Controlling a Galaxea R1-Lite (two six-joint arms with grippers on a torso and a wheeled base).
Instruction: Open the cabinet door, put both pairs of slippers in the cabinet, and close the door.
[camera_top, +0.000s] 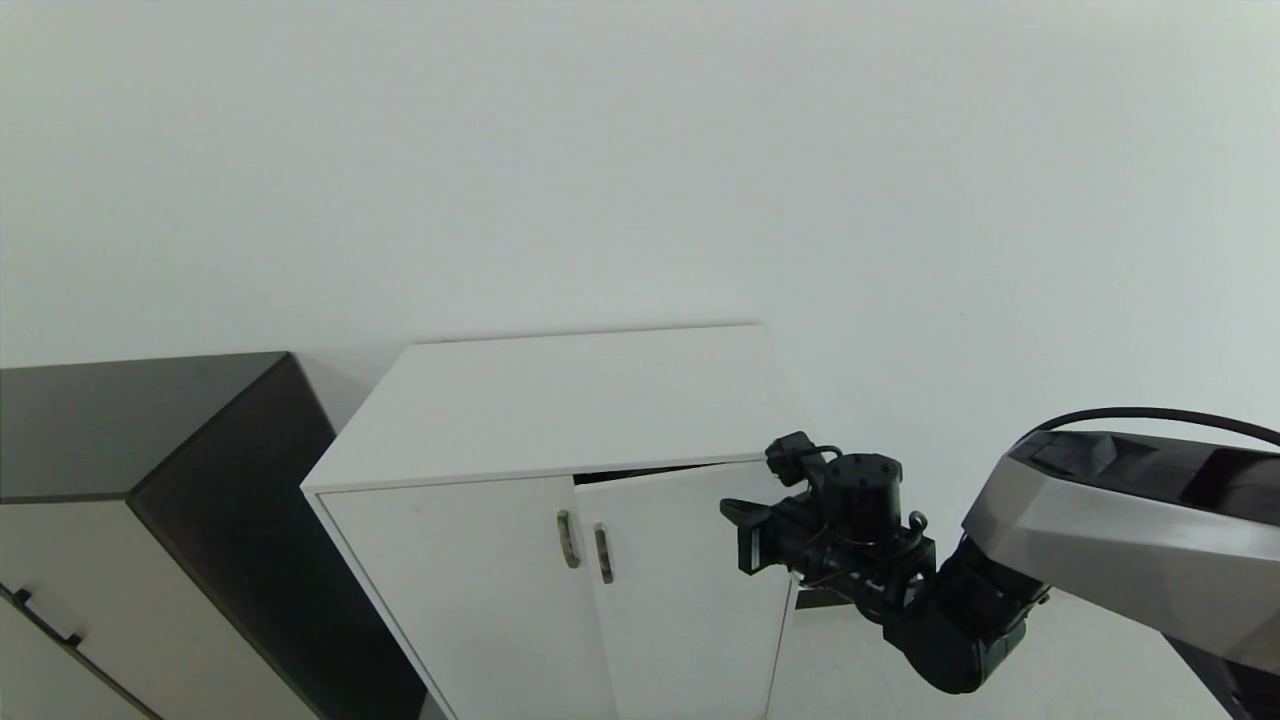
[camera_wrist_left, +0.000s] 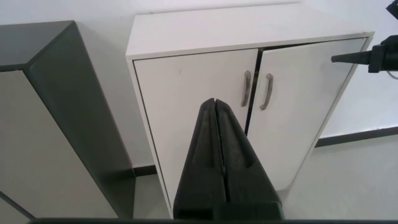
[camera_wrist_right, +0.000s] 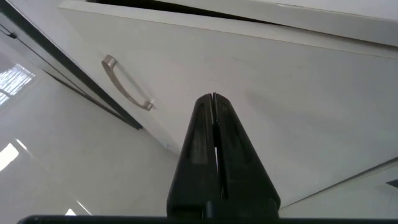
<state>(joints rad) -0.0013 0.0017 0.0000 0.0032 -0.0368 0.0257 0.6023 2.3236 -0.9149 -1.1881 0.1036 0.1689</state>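
At the cabinet's (camera_top: 570, 405) front, the right door (camera_top: 690, 610) stands slightly ajar, its handle (camera_top: 604, 553) upright. The right gripper (camera_top: 738, 522), fingers pressed together and empty, points at that door's face. The left gripper (camera_wrist_left: 214, 104), likewise closed on nothing, faces the cabinet.

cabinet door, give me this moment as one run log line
right door ajar, gap at top | left door shut | right gripper shut, before right door | left gripper shut, back from cabinet
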